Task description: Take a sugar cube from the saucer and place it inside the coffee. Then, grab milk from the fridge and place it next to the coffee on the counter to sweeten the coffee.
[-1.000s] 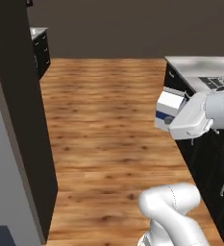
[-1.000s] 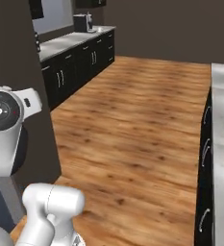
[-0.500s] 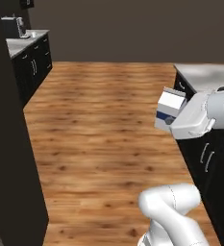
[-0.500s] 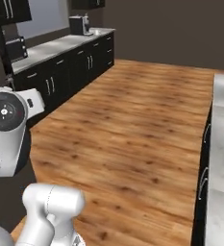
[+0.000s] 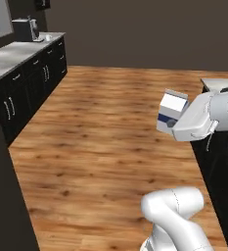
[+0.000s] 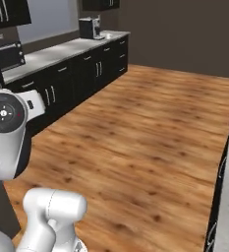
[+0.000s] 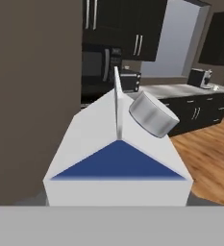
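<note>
The milk point(image 5: 171, 109), a white gable-topped carton with a dark blue band, hangs tilted in mid-air over the wooden floor. My gripper point(image 5: 170, 121) is shut on it, with the fingers hidden behind the carton. In the hand view the milk point(image 7: 117, 158) sits right in front of the lens, its grey cap toward the upper right. The counter point(image 5: 15, 53) runs along the far left over black cabinets and appears again as the counter point(image 6: 62, 50). A small white thing point(image 5: 48, 37) stands by the coffee machine, too small to name as the coffee. I cannot make out the saucer.
A black-and-silver coffee machine point(image 5: 25, 29) stands at the counter's far end, also coffee machine point(image 6: 89, 27). A tall black panel point(image 5: 5, 196) rises at the near left. A plain grey top point(image 5: 222, 86) over black cabinets lies to the right. Wide wooden floor point(image 6: 150, 142) lies between.
The whole picture has swung, so the camera has moved. The counter with the coffee machine has come into view and the black panel has slid to the left edge. The milk stays in my gripper.
</note>
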Motion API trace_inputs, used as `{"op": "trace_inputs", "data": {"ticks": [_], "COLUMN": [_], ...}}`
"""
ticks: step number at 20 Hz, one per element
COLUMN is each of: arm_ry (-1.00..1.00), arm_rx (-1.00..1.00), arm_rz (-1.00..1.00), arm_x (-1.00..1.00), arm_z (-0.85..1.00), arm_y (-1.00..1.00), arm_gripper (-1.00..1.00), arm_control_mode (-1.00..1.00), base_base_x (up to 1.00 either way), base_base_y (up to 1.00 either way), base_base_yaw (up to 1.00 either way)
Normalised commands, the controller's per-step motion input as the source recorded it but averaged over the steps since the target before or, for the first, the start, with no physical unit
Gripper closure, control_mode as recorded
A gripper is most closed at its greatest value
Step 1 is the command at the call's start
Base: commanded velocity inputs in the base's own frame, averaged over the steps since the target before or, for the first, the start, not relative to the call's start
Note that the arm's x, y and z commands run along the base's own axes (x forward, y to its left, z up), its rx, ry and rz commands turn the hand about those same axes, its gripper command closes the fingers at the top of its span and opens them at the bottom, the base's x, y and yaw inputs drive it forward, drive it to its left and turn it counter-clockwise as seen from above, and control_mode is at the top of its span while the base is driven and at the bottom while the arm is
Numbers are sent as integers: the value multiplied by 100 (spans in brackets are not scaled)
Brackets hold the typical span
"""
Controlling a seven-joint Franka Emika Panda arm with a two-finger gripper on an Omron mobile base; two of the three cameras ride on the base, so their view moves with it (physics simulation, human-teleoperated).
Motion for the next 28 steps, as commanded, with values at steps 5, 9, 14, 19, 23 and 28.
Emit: {"op": "trace_inputs", "data": {"ticks": [5, 9, 14, 19, 23, 28], "arm_ry": [0, 0, 0, 0, 0, 0], "arm_rx": [0, 0, 0, 0, 0, 0], "arm_rz": [0, 0, 0, 0, 0, 0], "arm_x": [0, 0, 0, 0, 0, 0], "arm_z": [0, 0, 0, 0, 0, 0], "arm_y": [0, 0, 0, 0, 0, 0], "arm_gripper": [100, 100, 100, 100, 100, 100], "arm_control_mode": [100, 100, 100, 100, 100, 100], "base_base_x": [100, 100, 100, 100, 100, 100], "base_base_y": [-76, -81, -79, -75, -74, -81], "base_base_yaw": [23, 24, 25, 28, 31, 30]}}
